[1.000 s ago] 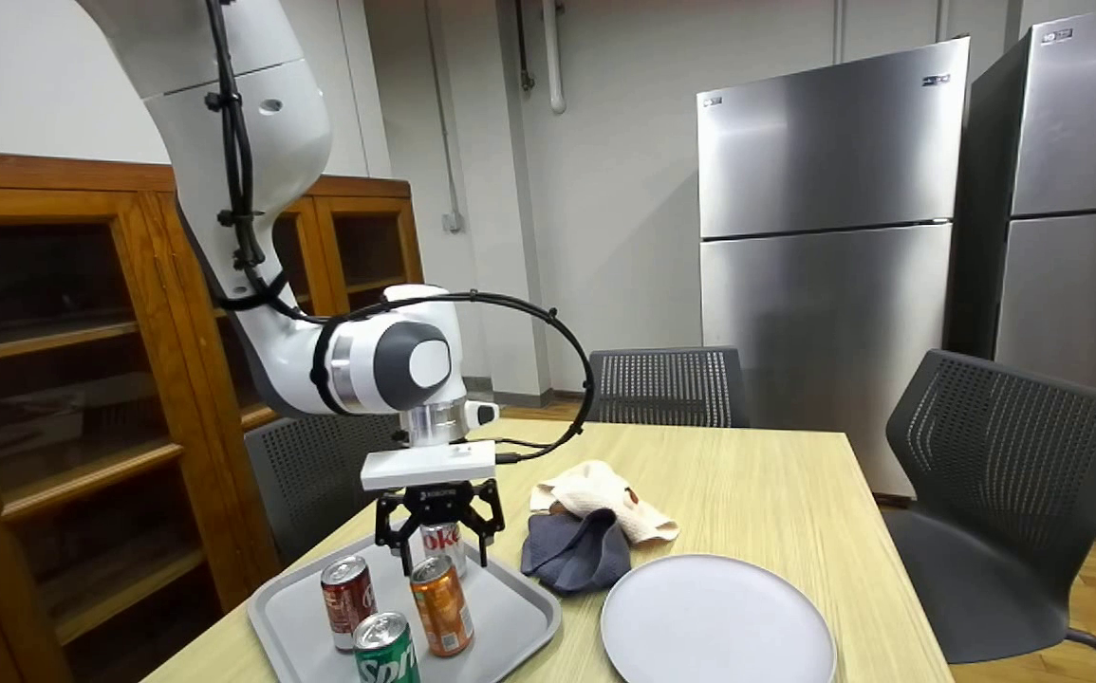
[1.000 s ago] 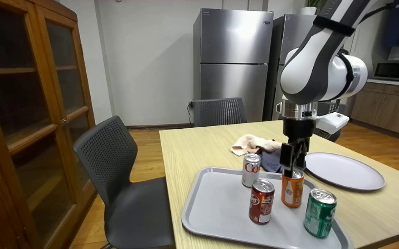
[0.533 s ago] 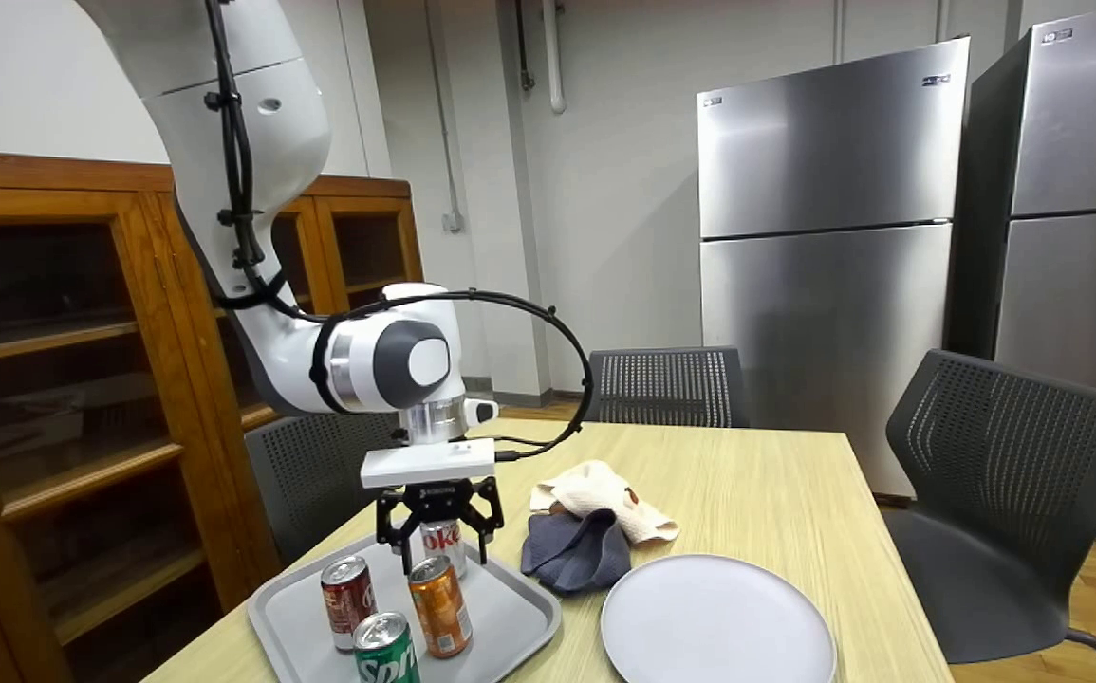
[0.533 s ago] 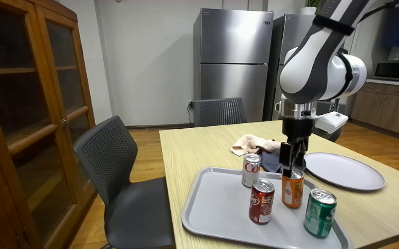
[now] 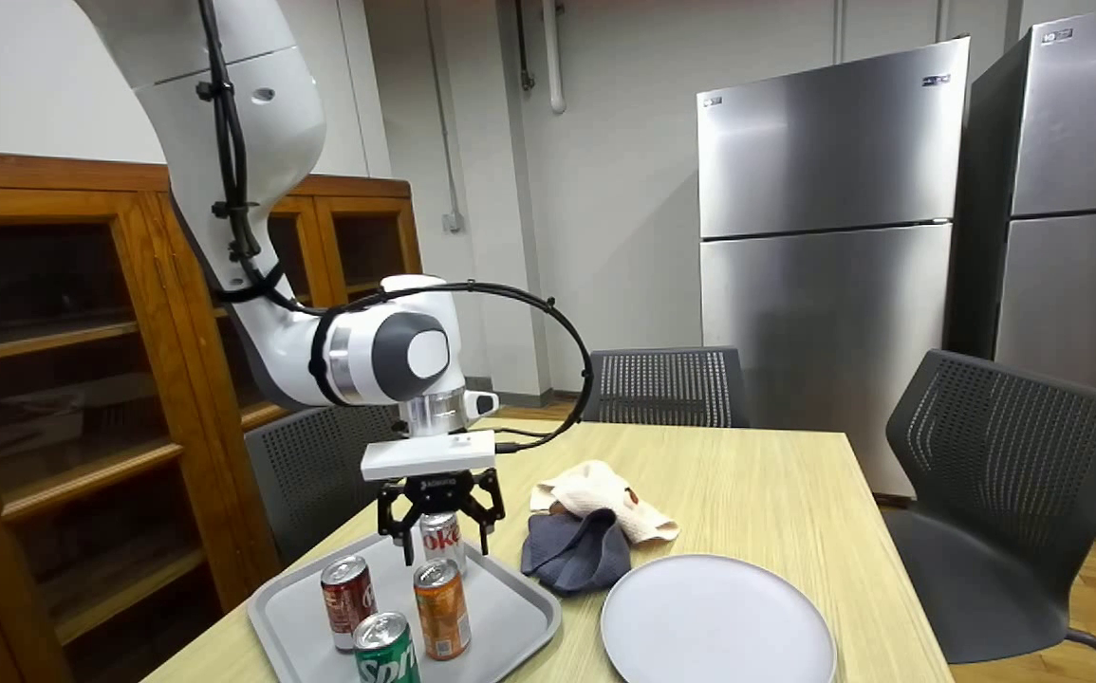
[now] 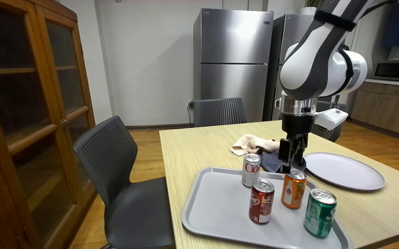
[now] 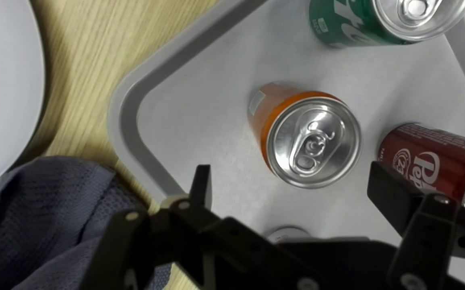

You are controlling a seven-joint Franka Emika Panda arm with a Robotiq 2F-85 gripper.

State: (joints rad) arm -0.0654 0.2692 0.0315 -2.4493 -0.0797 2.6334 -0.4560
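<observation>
My gripper (image 5: 446,555) hangs open and empty just above an orange can (image 5: 441,617) with a silver lid. In the wrist view the lid of the orange can (image 7: 313,145) lies between and a little beyond the spread fingers (image 7: 202,185), with gaps on both sides. Around it on the grey tray (image 6: 220,200) stand a dark red Dr Pepper can (image 6: 261,202), a green Sprite can (image 6: 319,214) and a silver Diet Coke can (image 6: 250,171). From the wrist, the gripper body hides most of the Diet Coke can, and one finger overlaps the Dr Pepper can.
Beside the tray lies a pale round plate (image 5: 718,621). A dark blue cloth (image 5: 576,555) and a cream cloth (image 5: 609,498) are bunched on the wooden table (image 5: 756,484). Grey chairs (image 5: 1012,474) stand round it; a wooden cabinet (image 6: 37,103) and fridges (image 6: 234,69) are behind.
My gripper has risen slightly above the orange can, its jaws staying open. The orange can has shifted a little and leans slightly differently; the other cans stay put.
</observation>
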